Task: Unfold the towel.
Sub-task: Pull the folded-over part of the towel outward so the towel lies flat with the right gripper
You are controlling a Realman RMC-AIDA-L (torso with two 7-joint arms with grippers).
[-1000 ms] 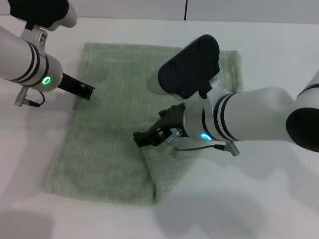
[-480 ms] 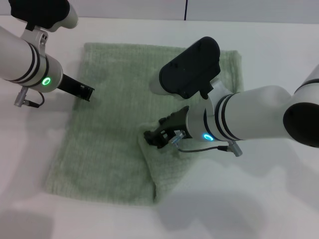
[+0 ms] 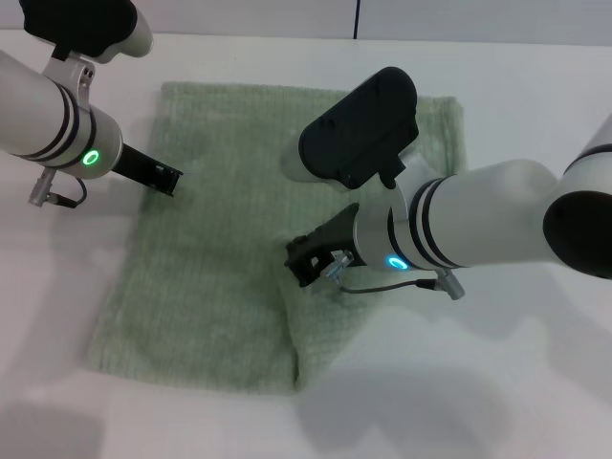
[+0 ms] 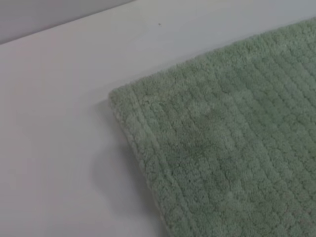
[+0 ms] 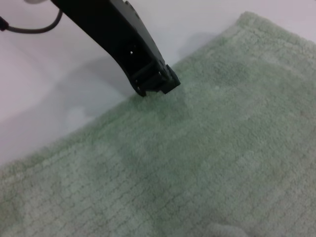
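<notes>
On the left, the left gripper [image 3: 170,181] hovers at the towel's [image 3: 210,258] edge; it is closed. Across the white table [image 3: 535,382] the towel lies mostly flat. Right of centre, the right gripper [image 3: 301,263] is closing on a raised fold, seemingly the last part left to unfold.

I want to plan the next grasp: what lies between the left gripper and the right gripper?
Only the pale sage-green ribbed terry towel lies there, flat and bare, in the head view. The left gripper is at its left edge, the right gripper on the folded flap.
</notes>
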